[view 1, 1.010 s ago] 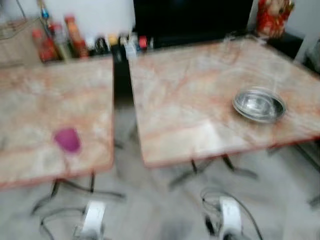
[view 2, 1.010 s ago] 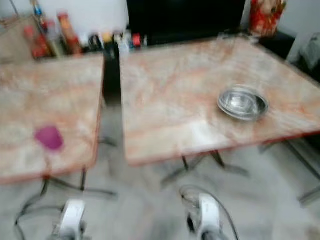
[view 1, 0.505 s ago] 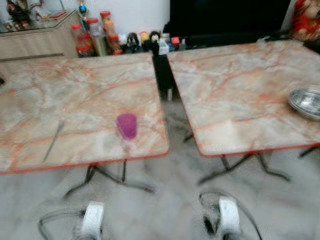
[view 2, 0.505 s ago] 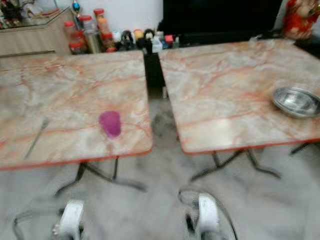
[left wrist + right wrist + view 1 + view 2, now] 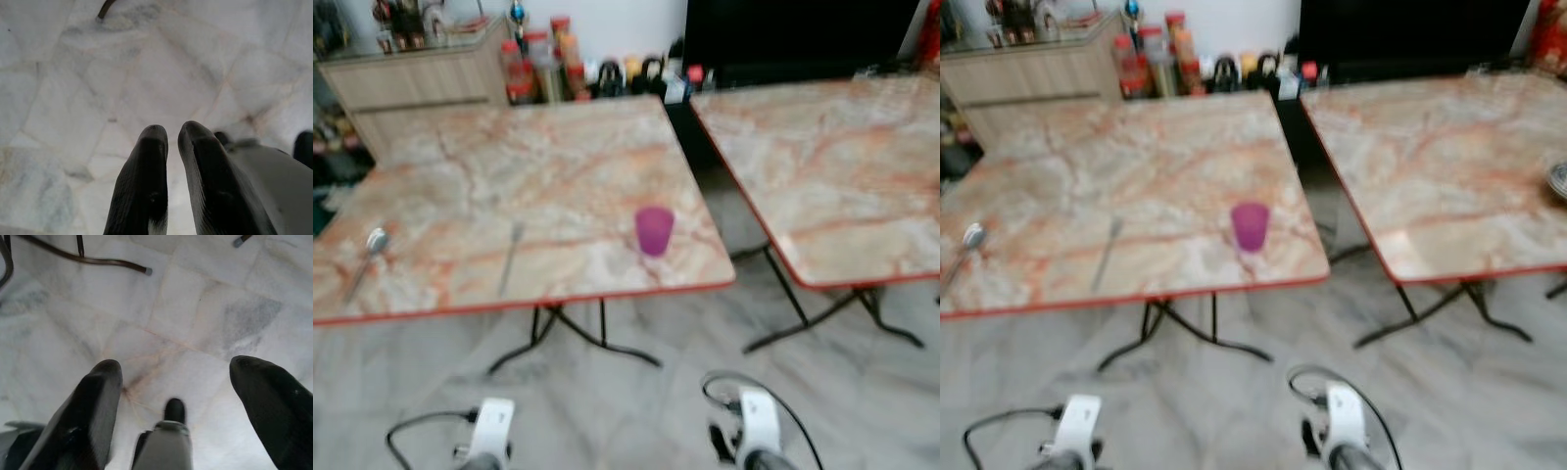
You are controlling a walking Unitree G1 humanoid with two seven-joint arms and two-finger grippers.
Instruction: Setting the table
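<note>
A purple cup [image 5: 654,231] stands upright near the front right corner of the left marble table [image 5: 548,166]. A fork [image 5: 511,257] lies left of the cup, and a spoon [image 5: 367,257] lies near that table's left edge. The rim of a steel bowl [image 5: 1559,180] peeks in at the right side, on the right table [image 5: 842,166]. Both arms hang low over the floor. My left gripper [image 5: 171,134] is shut and holds nothing. My right gripper [image 5: 176,382] is open above the floor tiles.
A gap separates the two tables, with folding metal legs [image 5: 578,338] beneath each. Bottles and jars [image 5: 543,69] line the back wall beside a wooden cabinet [image 5: 411,93] and a dark screen [image 5: 803,34]. Marble floor lies before me.
The camera has swung left: the left table with cup, fork and spoon now sits in the middle, and the steel bowl has slid to the right edge. Both arms hang as before.
</note>
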